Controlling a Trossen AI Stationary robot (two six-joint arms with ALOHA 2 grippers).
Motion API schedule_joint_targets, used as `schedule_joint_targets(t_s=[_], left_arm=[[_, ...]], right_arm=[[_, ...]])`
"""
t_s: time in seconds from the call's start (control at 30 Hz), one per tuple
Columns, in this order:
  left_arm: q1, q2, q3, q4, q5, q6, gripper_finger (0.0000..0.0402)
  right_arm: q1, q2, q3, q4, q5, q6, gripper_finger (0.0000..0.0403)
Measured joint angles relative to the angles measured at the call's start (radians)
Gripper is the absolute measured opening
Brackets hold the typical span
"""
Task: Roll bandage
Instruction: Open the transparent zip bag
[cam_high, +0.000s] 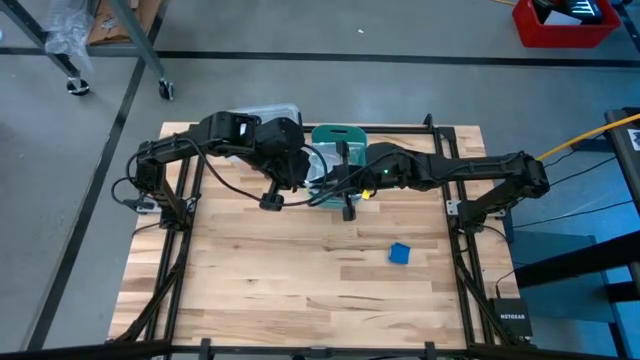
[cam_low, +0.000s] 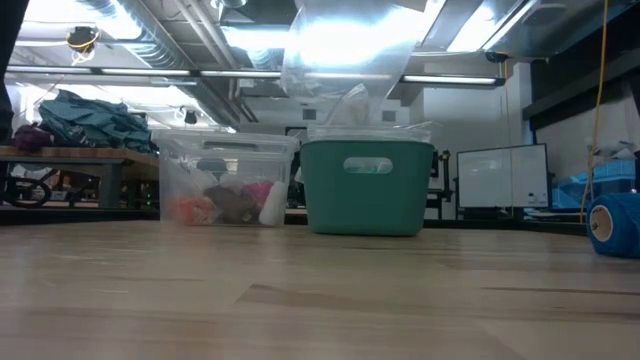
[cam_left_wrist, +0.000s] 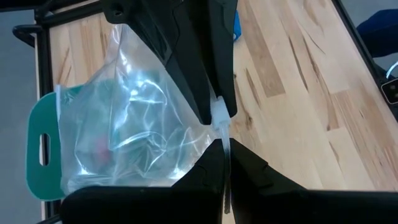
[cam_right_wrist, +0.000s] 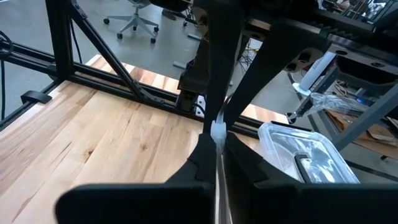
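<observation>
A clear plastic bag (cam_left_wrist: 137, 124) is pinched at its edge by both the left gripper (cam_left_wrist: 219, 121) and the right gripper (cam_right_wrist: 219, 134), each closed, above the teal basket (cam_high: 338, 135). The rolled bandage (cam_high: 399, 253) lies apart on the tabletop (cam_high: 300, 290); bagging is judged next, so the bag mouth must be opened.

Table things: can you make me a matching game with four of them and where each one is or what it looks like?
Things:
1. bandage
2. basket
3. clear bag
4. clear box

Clues:
A. teal green, with a handle hole in its side
B. stands beside the basket, with colourful things inside
C. a small blue roll, lying alone on the bare wood
D. held up above the basket, pinched by the left pincer and the right pincer

Pairs: 1-C, 2-A, 3-D, 4-B
</observation>
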Motion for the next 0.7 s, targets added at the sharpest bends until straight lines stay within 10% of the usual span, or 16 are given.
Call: schedule_joint_targets(t_s=[0.7], left_arm=[[0.002, -0.006, 0.0, -0.039, -0.026, 0.021, 0.0]], right_arm=[[0.0, 0.0, 0.002, -0.05, -0.02, 0.011, 0.0014]])
